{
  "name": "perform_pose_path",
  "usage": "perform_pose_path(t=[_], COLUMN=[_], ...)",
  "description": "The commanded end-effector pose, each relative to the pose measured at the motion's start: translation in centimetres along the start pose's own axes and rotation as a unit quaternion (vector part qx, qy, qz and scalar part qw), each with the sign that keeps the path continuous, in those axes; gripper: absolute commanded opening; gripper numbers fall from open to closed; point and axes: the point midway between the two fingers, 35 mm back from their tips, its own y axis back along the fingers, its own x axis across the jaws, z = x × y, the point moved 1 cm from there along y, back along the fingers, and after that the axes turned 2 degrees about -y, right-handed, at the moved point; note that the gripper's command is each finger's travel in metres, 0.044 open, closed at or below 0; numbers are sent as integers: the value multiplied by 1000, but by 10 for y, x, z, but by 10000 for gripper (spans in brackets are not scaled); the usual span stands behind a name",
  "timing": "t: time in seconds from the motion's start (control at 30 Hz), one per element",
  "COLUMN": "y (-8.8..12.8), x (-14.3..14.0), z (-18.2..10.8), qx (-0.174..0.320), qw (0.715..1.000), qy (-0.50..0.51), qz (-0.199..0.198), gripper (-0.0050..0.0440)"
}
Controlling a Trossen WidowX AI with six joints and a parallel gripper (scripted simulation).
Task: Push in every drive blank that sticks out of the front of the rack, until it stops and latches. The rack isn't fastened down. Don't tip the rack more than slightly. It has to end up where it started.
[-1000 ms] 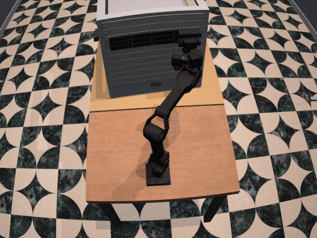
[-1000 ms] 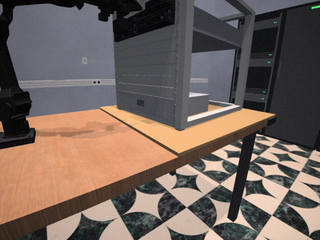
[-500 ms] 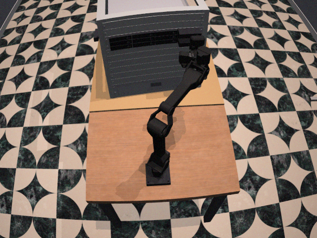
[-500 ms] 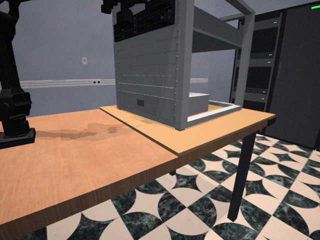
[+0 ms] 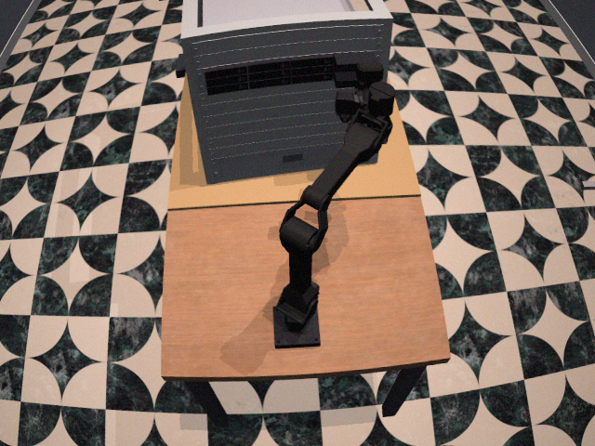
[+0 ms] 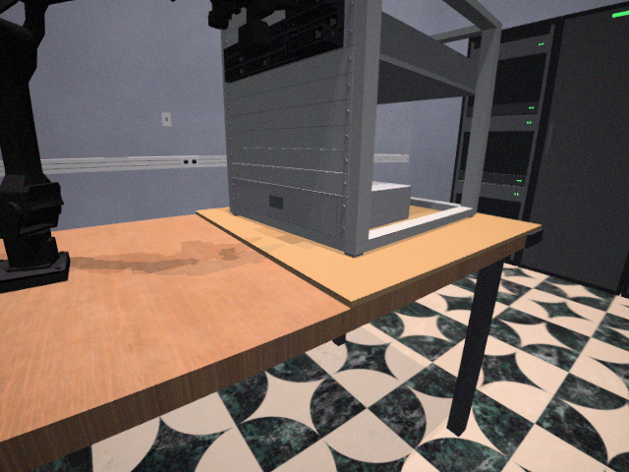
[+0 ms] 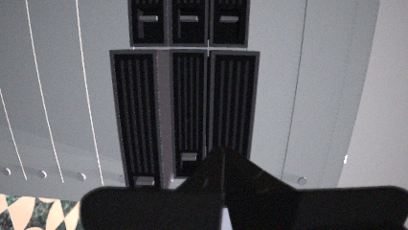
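The grey rack (image 5: pixel 284 96) stands on the far, lighter part of the table, and its dark drive bay (image 5: pixel 269 74) runs across the upper front. In the wrist view three ribbed drive blanks lie side by side. The left one (image 7: pixel 136 117) and the right one stick out further than the middle one (image 7: pixel 189 110), and the left one's grey side face shows. My gripper (image 7: pixel 220 153) is shut and empty. Its tips are close in front of the seam between the middle and right blanks. In the overhead view the gripper (image 5: pixel 342 72) is at the right end of the bay. It is also at the top edge of the side view (image 6: pixel 223 15).
Three more blanks with small handles (image 7: pixel 189 21) lie beyond these. The rack's screwed post edge (image 7: pixel 43 173) is near the gripper. My arm base (image 5: pixel 297 326) is bolted to the near table half. Server cabinets (image 6: pixel 558 142) stand behind the table.
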Motion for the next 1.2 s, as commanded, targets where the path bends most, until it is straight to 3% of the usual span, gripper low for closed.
perform_pose_path(t=[0.0, 1.17], y=[0, -14], x=[-8, -15], z=[2, 2], qx=[0, 0], qw=[1000, 1000], qy=[8, 8], qz=[-7, -7], gripper=[-50, -50])
